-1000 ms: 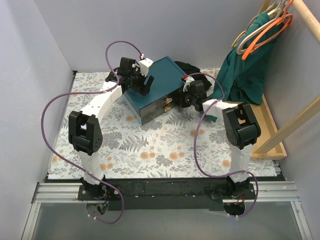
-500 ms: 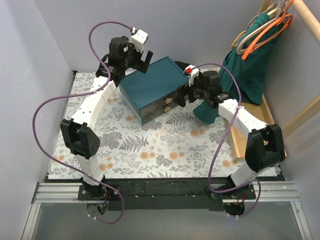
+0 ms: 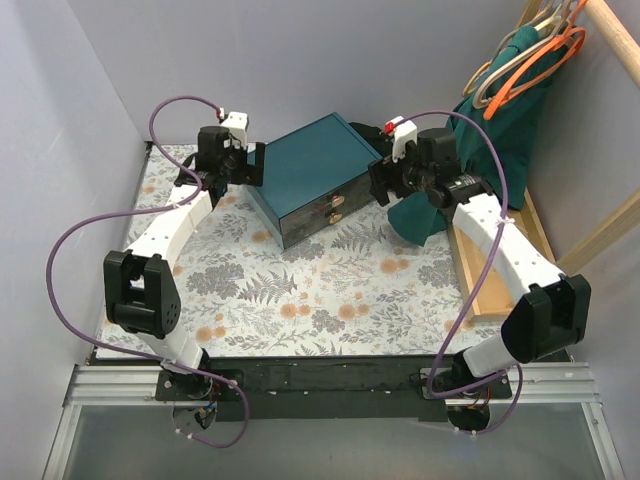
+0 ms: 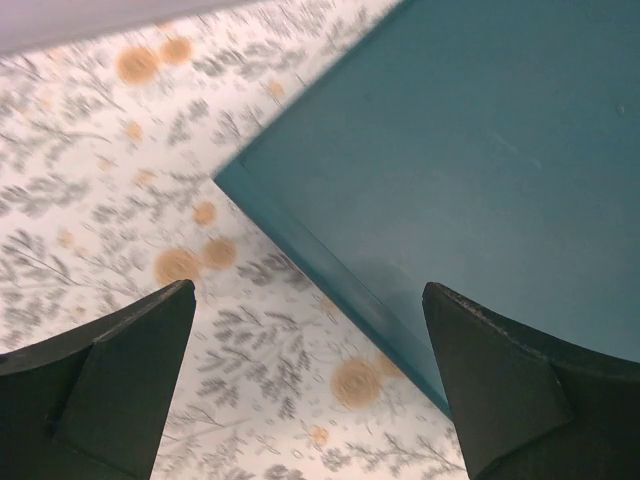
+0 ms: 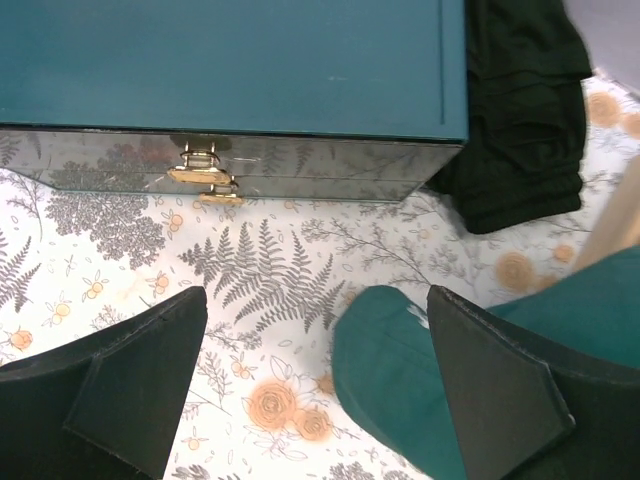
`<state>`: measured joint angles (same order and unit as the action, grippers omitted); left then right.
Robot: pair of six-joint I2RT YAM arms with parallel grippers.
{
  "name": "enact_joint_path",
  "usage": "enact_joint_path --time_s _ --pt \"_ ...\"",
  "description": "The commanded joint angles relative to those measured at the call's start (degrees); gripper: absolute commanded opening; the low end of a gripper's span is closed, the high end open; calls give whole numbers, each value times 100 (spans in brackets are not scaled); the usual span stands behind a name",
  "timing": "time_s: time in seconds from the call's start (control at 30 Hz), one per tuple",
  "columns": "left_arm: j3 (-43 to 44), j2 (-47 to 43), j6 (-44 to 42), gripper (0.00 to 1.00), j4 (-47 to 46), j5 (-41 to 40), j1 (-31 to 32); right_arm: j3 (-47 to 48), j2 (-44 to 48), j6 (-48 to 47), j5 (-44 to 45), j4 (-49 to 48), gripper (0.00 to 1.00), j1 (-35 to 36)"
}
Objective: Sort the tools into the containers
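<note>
Both sets of jaws are spread wide and hold nothing. My left gripper [image 3: 250,166] hangs over the left corner of the box [image 3: 312,172]. In its wrist view the left gripper [image 4: 308,292] straddles that corner, with one finger [image 4: 520,390] above the teal lid and the other [image 4: 110,380] above the floral cloth [image 4: 120,200] beside the box.

My right gripper [image 3: 378,186] hovers off the box's right end, near the front corner. Through its wrist camera the right gripper [image 5: 318,295] looks down on the floral cloth just in front of the box [image 5: 230,60].

The drawers [image 5: 300,165] are in the box's front face. Their dark, shiny fronts sit flush with each other and their two brass knobs [image 5: 205,176] are stacked one above the other. From above, the same drawers [image 3: 318,215] face the arm bases at an angle.

No tool shows in any view, so I cannot tell where they lie.

A black cloth [image 5: 520,110] lies bunched against the box's right end. A teal cloth [image 5: 400,370] rests on the table in front of that, partly under my right finger [image 5: 520,390]. Well right of the box is a wooden tray [image 3: 545,255].
</note>
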<state>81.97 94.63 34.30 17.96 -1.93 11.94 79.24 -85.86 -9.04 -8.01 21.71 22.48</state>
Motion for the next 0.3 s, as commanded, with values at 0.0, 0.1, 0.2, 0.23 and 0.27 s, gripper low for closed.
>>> enact_joint_path --time_s 0.0,0.1,0.2,0.23,0.27 --pt "-418 -638 620 98 -231 246 45 118 404 -274 317 306 98 20" --pt "-734 -840 814 98 -336 466 54 57 526 -256 484 351 99 28" --pt "-963 -990 955 98 -398 422 45 -233 755 -230 502 289 99 37" --pt "-1016 -1034 1034 98 -407 413 53 -277 842 -247 494 289 99 37" --pt "-1060 -1121 1043 98 -407 474 45 -373 887 -256 441 289 99 37"
